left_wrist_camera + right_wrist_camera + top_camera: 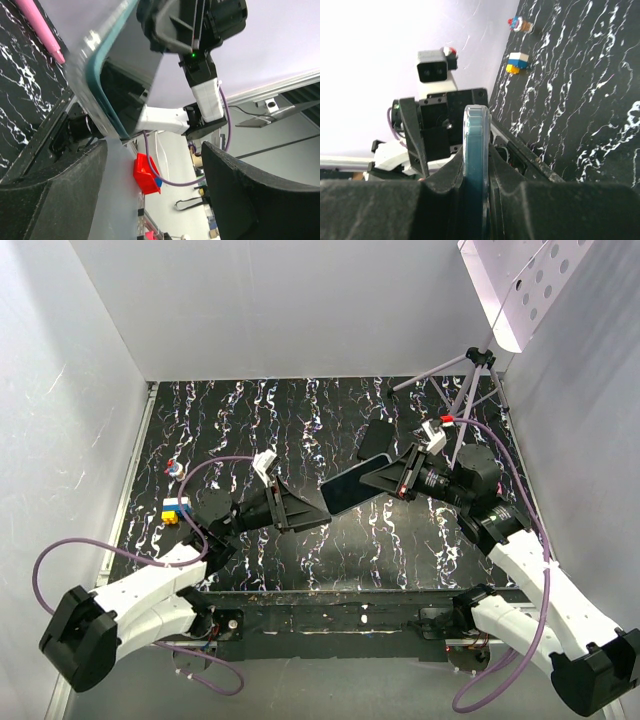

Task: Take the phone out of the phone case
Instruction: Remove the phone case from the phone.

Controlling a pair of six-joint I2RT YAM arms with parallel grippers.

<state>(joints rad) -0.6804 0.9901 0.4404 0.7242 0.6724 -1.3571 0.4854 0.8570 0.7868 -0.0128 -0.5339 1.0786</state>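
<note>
One held phone (347,490), two toys (176,510), one tripod (479,357)

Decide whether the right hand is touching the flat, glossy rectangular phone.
Touching. The right wrist view shows the right hand clamped on both faces of the phone.

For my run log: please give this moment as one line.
right gripper: shut on phone | left gripper: open, beside phone
</note>
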